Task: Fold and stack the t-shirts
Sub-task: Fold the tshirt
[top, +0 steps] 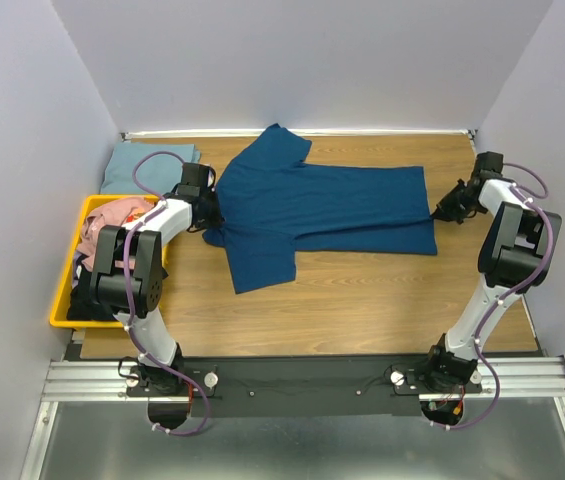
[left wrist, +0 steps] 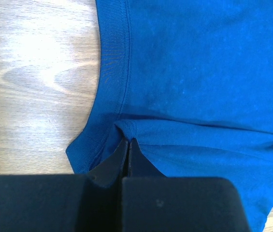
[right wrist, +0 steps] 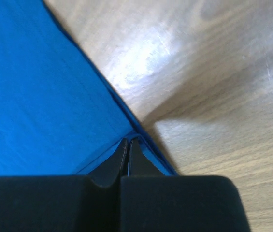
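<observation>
Top view: one blue t-shirt (top: pixel 322 205) lies spread flat across the back half of the wooden table (top: pixel 362 290), collar to the left and hem to the right, with no print showing. The left gripper (top: pixel 214 212) is at its collar and the right gripper (top: pixel 438 212) partway along the hem. From this height you cannot tell how either pair of fingers stands. One pale grey-blue t-shirt (top: pixel 147 165) lies folded in the back left corner. One yellow bin (top: pixel 60 290) sits at the left edge, holding one bunched pink t-shirt (top: pixel 102 225) and some black cloth (top: pixel 82 298). The left arm (top: pixel 127 270) hides much of both, so it is unclear whether the black cloth is one piece or more.

Left wrist view: the two fingers are pressed together, pinching a fold of blue cloth just inside the ribbed collar. The camera housing blocks the bottom of the picture.

Right wrist view: the fingers are closed on the hem edge, partway along it. A broad stretch of the blue shirt and bare wood show.
</observation>
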Available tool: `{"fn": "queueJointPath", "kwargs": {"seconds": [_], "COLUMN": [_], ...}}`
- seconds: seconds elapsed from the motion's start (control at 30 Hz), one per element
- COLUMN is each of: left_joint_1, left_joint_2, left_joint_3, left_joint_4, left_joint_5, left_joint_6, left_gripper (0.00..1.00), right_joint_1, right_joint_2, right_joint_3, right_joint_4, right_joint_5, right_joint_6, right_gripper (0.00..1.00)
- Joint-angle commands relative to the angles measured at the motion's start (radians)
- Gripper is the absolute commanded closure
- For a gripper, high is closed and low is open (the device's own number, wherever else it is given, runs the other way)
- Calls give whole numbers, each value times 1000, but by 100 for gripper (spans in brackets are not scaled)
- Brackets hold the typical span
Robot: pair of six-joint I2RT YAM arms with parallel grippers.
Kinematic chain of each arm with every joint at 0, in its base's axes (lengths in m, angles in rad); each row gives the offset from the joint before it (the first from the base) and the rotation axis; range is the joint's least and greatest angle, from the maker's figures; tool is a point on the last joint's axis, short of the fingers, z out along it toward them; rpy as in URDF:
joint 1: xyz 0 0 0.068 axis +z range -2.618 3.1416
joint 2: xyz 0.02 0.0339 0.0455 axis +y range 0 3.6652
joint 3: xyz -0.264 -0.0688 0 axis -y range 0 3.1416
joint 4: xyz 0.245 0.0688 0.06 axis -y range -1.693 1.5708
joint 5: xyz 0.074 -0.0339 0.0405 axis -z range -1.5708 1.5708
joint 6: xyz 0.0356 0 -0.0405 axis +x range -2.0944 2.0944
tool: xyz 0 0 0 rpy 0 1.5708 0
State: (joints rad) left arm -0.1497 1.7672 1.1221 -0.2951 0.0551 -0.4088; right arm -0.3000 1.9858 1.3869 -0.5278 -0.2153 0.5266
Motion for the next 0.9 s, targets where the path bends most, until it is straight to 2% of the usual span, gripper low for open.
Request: {"fn": "queueJointPath", "kwargs": {"seconds": [0.0, 0.33, 0.5, 0.67, 0.87], "left_joint_1": [13, 13, 13, 13, 13], "left_joint_2": [-12, -8, -18, -61, -230], "left_joint_3": [28, -38, -30, -30, -108], "left_joint_4": [2, 37, 36, 24, -38], "left_joint_5": [-47, -47, -47, -72, -69], "left_joint_6": [-2, -32, -27, -24, -24], "left_gripper": [100, 98, 99, 100, 100], "right_joint_1": [-1, 15, 21, 21, 21], "right_joint_2": [1, 87, 70, -34, -257], "right_joint_3": [47, 58, 55, 38, -129], "right_joint_4": [29, 35, 37, 35, 26], "right_joint_5": [-10, -15, 2, 30, 54], "right_joint_6": [3, -11, -16, -16, -11], "right_gripper": [99, 94, 94, 95, 95]}}
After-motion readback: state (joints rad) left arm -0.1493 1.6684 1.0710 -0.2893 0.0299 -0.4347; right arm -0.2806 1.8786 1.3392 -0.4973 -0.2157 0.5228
